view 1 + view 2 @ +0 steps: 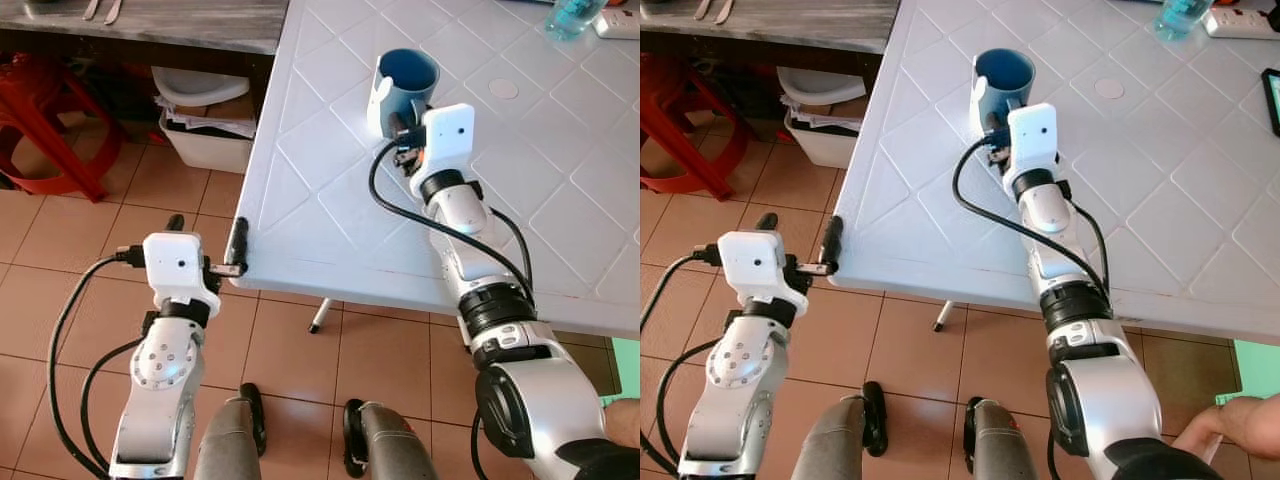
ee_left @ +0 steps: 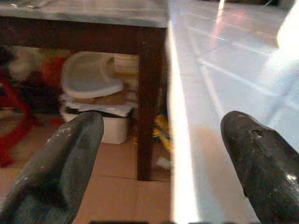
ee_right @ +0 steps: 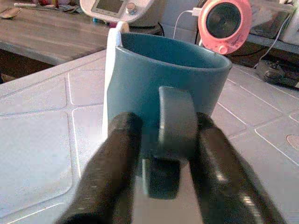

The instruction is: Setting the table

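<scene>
The right gripper [image 3: 161, 154] has its fingers open around the handle of the mug [image 1: 408, 85], upright on the desk [image 1: 330, 200]. Left gripper [image 1: 205, 240] moves, fingers apart.

The right arm reaches forward and up over the surface [image 1: 330, 190], its wrist straight and its silver forearm trailing a black cable. The right gripper [image 3: 164, 156] has its two black fingers [image 3: 112, 163] on either side of the blue mug's [image 3: 168, 79] handle, not closed on it. The left arm is bent low at the surface's near corner, wrist level. The left gripper [image 1: 205, 245] has its fingers [image 2: 70, 154] spread wide apart, one just at the corner edge, the other off to the outside over the floor.
</scene>
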Motion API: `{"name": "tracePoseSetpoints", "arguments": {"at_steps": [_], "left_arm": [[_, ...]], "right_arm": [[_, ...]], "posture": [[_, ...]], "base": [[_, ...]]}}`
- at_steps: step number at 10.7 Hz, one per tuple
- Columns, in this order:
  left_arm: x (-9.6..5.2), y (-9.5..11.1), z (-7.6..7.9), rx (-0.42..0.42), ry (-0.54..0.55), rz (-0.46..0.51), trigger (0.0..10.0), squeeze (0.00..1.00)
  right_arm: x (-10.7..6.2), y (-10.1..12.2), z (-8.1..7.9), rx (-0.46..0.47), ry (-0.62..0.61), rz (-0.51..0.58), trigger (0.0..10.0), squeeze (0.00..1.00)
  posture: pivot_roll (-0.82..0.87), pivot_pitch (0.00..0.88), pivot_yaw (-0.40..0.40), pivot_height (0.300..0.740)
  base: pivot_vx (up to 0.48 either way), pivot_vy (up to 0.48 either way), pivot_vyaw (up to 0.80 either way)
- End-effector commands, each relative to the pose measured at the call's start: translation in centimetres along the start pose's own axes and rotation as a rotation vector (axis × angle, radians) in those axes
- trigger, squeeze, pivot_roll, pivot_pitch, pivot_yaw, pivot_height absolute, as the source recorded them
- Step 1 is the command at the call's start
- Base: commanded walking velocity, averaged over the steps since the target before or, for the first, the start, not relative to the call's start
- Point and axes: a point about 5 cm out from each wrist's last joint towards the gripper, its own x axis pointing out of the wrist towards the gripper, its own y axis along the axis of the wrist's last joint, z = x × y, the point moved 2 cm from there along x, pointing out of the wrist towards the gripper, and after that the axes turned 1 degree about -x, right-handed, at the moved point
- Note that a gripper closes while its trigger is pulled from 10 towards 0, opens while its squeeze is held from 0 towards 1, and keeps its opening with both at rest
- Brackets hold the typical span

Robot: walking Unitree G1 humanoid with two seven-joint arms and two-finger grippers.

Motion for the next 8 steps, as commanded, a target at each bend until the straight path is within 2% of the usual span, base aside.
{"name": "tracePoseSetpoints", "arguments": {"at_steps": [1, 3, 5, 6, 8], "left_arm": [[-0.3, 0.4, 0.7, -0.032, -0.040, 0.018, 10.0, 0.00], [-0.3, 0.8, 2.1, -0.108, -0.129, 0.035, 10.0, 0.00], [-0.6, 1.1, 3.3, -0.149, -0.224, 0.045, 10.0, 0.00], [-0.6, 1.1, 4.0, -0.150, -0.271, 0.046, 10.0, 0.00], [-0.5, 0.7, 4.2, -0.135, -0.293, 0.023, 10.0, 0.00]], "right_arm": [[-0.1, -0.2, 0.3, 0.002, -0.004, -0.003, 0.0, 0.00], [-0.1, -0.3, 0.6, -0.002, -0.009, -0.005, 0.0, 0.00], [-0.2, -0.5, 0.6, -0.003, -0.009, -0.007, 0.0, 0.00], [-0.3, -0.6, 0.6, -0.002, -0.006, -0.009, 0.0, 0.00], [-0.6, -0.7, 0.8, -0.003, -0.002, -0.006, 0.0, 0.00]], "posture": [[0.02, 0.286, -0.021, 0.740], [0.01, 0.284, -0.024, 0.740], [0.01, 0.283, -0.028, 0.740], [0.01, 0.277, -0.031, 0.740], [0.00, 0.267, -0.036, 0.740]], "base": [[0.000, 0.000, 0.00], [0.000, 0.000, 0.00], [0.000, 0.000, 0.00], [0.000, 0.000, 0.00], [0.000, 0.000, 0.00]]}}
